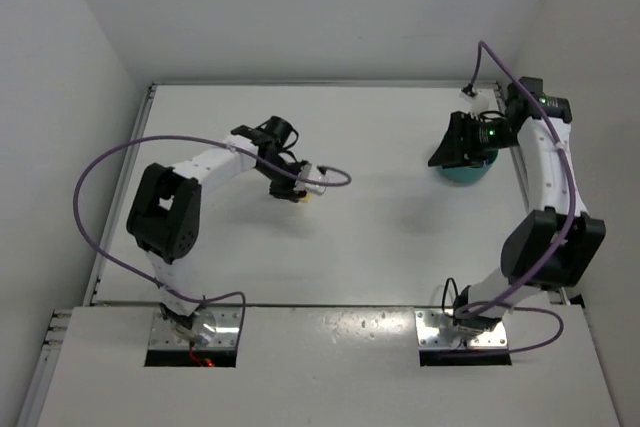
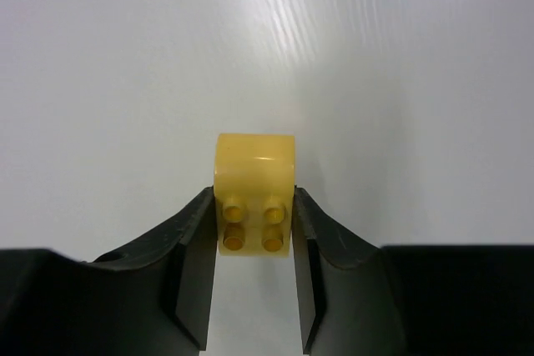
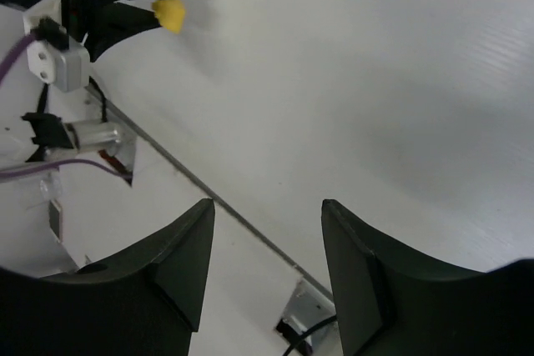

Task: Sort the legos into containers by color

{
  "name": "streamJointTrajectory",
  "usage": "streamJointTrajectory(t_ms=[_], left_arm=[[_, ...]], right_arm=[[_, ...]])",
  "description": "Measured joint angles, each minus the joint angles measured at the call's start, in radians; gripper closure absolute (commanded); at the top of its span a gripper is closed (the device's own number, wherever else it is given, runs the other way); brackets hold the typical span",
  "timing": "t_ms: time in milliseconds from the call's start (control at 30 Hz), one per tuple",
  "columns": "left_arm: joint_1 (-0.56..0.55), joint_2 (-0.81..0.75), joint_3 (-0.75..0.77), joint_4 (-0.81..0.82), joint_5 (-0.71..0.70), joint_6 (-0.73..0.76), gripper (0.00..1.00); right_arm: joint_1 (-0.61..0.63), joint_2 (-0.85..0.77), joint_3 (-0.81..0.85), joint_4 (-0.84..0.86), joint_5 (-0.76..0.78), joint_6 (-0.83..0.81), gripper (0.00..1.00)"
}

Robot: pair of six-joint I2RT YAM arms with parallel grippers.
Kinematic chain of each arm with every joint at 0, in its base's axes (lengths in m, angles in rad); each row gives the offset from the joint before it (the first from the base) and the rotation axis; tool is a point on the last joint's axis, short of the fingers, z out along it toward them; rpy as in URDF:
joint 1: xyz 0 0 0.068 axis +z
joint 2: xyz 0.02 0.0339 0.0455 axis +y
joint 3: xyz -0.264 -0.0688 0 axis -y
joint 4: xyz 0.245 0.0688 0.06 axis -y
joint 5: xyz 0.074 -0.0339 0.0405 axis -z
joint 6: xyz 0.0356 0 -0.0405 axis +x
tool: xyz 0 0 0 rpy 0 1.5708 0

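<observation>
My left hand (image 2: 254, 235) is closed on a yellow lego (image 2: 254, 174), studs facing me. My right hand (image 3: 267, 214) is wide open, empty, near the bowl (image 1: 466, 174).

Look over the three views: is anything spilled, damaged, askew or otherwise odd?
Nothing stands out. The left gripper holds a yellow lego squarely; the teal bowl, partly hidden, sits by the open right gripper. No spills show.

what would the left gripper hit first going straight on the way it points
Probably only bare table: past the left gripper and its yellow brick the wrist view shows nothing else, though depth is unclear.
</observation>
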Motion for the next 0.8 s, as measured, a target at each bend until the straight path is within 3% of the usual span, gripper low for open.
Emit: streamJointTrajectory(t_ms=[167, 233, 367, 533, 800], left_arm=[[-0.027, -0.172, 0.003, 0.206, 0.172, -0.504, 0.88], [-0.059, -0.258, -0.017, 0.315, 0.215, -0.695, 0.81], [-0.122, -0.351, -0.045, 0.463, 0.216, -0.927, 0.81], [-0.224, -0.336, -0.003, 0.565, 0.153, -1.096, 0.85], [-0.310, -0.257, 0.027, 0.612, 0.041, -1.168, 0.85]], right_arm=[[0.008, -0.130, -0.037, 0.002, -0.119, 0.011, 0.40], [0.014, -0.143, -0.061, 0.004, -0.156, 0.013, 0.38], [0.022, -0.142, -0.121, 0.020, -0.204, 0.040, 0.38], [0.046, -0.076, -0.093, 0.023, -0.262, 0.064, 0.37], [0.101, -0.037, -0.089, 0.035, -0.313, 0.081, 0.36]])
